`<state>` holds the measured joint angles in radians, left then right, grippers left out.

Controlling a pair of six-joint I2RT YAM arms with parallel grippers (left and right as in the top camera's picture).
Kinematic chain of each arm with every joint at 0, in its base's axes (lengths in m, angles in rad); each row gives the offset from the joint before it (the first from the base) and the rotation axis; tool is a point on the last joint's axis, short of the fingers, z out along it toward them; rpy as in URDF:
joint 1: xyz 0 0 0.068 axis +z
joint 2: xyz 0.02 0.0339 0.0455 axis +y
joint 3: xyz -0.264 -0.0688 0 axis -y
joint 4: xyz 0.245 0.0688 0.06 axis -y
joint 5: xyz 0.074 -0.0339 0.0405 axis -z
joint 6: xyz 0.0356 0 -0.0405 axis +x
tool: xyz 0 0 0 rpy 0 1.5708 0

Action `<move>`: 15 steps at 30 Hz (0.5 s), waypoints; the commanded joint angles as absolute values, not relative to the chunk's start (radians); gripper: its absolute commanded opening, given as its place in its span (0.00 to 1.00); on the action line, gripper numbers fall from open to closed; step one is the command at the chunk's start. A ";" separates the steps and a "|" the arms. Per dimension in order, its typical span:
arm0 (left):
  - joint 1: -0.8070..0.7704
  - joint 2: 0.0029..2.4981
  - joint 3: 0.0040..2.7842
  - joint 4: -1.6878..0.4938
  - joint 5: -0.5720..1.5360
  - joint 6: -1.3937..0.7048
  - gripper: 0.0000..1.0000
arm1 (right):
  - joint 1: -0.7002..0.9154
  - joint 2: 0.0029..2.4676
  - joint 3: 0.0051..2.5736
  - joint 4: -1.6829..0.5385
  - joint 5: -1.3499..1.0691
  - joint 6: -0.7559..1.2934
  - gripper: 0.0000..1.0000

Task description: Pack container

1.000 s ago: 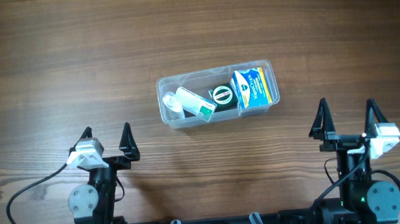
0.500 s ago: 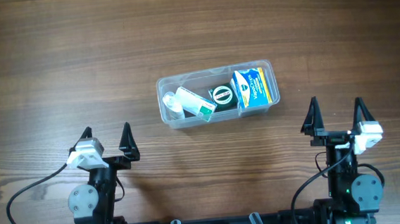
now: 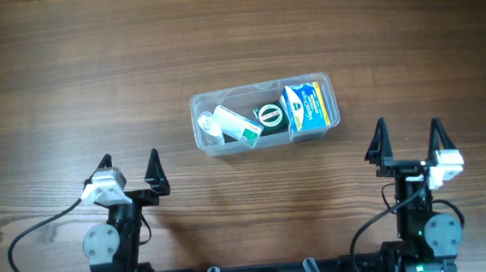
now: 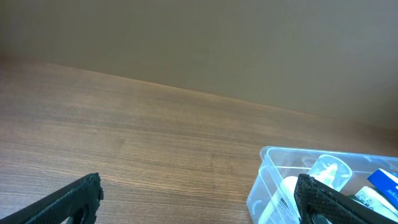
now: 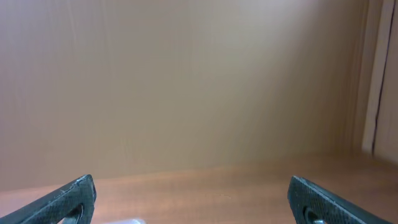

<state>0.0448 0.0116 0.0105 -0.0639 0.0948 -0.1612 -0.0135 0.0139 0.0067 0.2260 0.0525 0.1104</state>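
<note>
The container (image 3: 200,130), a clear plastic tub, lies near the middle of the wooden table. Inside it are a blue and yellow box (image 3: 306,106), a small round green-lidded jar (image 3: 269,114), a green and white box (image 3: 241,129) and a clear bottle (image 3: 211,123). The container's left end shows at the lower right of the left wrist view (image 4: 264,183). My left gripper (image 3: 129,168) is open and empty at the table's near left. My right gripper (image 3: 407,137) is open and empty at the near right, below and right of the container.
The wooden table (image 3: 92,69) surrounds the container on all sides. A beige wall (image 5: 199,81) stands beyond the far edge. A black cable (image 3: 35,232) runs from the left arm's base.
My right arm has shifted a little to the left. The left arm and the container have not moved.
</note>
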 commanded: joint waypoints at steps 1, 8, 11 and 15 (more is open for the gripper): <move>0.043 0.003 0.006 -0.070 0.092 -0.141 1.00 | -0.007 0.003 0.006 0.183 0.043 0.106 1.00; 0.043 0.003 0.006 -0.070 0.092 -0.141 1.00 | -0.007 0.006 0.006 0.010 0.043 0.107 1.00; 0.043 0.003 0.006 -0.069 0.092 -0.141 1.00 | -0.007 0.007 0.006 0.012 0.043 0.107 1.00; 0.043 0.003 0.006 -0.070 0.092 -0.141 1.00 | -0.007 0.007 0.006 0.012 0.043 0.107 1.00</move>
